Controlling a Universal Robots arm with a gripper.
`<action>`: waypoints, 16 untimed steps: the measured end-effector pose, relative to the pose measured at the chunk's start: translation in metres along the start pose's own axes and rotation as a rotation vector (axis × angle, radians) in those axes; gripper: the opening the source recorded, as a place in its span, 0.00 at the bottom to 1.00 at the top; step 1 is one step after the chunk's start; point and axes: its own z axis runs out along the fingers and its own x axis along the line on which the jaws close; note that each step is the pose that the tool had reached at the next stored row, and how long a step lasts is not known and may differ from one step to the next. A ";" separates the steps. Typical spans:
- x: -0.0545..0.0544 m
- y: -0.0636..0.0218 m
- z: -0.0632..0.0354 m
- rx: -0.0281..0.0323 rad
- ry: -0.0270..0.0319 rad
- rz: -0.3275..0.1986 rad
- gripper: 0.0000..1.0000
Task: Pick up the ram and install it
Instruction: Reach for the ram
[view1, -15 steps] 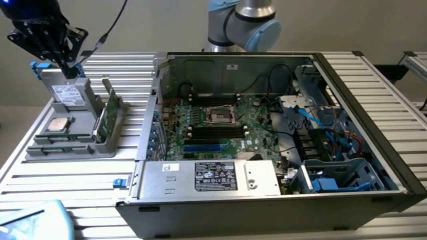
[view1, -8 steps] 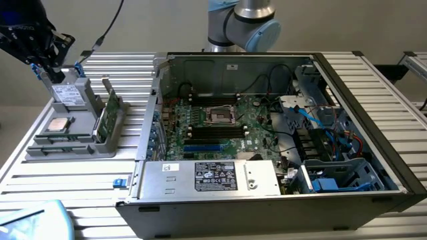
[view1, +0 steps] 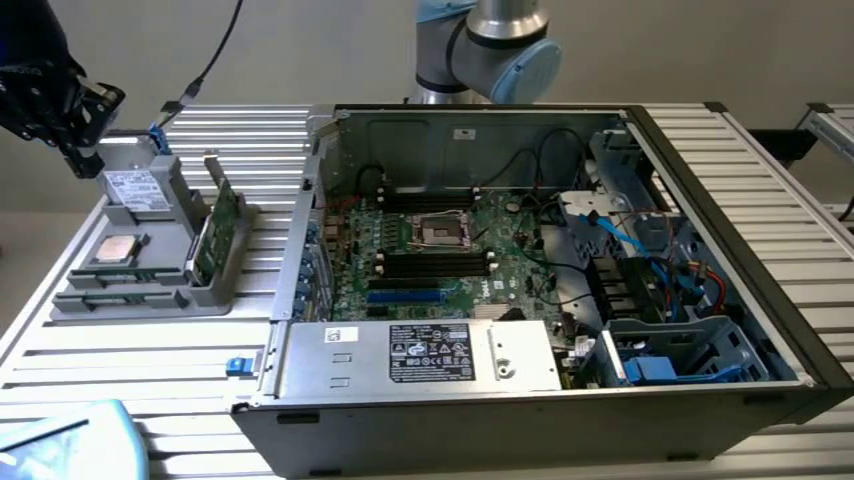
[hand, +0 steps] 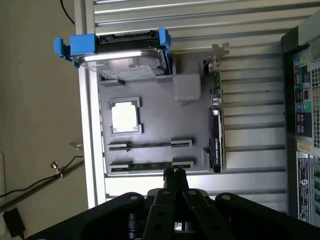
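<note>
**Ribbed metal table: ram waiting in its tray, nothing lifted**

Ribbed metal table (view1: 160, 370) carries an open computer case (view1: 534, 425) and, on the exterior view's left, a grey tray (view1: 80, 305) of parts. By my judgement the work is at its very start. The ram (hand: 150, 165) lies in a holder along one edge of the tray, and the long black slots (view1: 430, 263) on the board inside the case look unfilled. Lifting, carrying and seating are all left to do.

The gripper (hand: 174, 172) hangs above the tray and apart from it; in the exterior view it is near the end with the hard drive (hand: 120, 50). Its jaws are drawn together, tip against tip, with nothing between them.

The ram is a long, thin, dark green stick held between 2 small grey end blocks. 1 more slim stick (hand: 150, 145) sits parallel in the holder just beside it. A processor (hand: 125, 117) and an upright card (hand: 215, 125) share the tray.
</note>
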 end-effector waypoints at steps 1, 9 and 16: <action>0.002 -0.0010 0.0014 0.0004 0.0045 0.000 0.11; 0.005 -0.0087 0.0142 0.0025 0.0317 -0.002 0.11; 0.005 -0.0105 0.0269 0.0035 0.0362 -0.010 0.11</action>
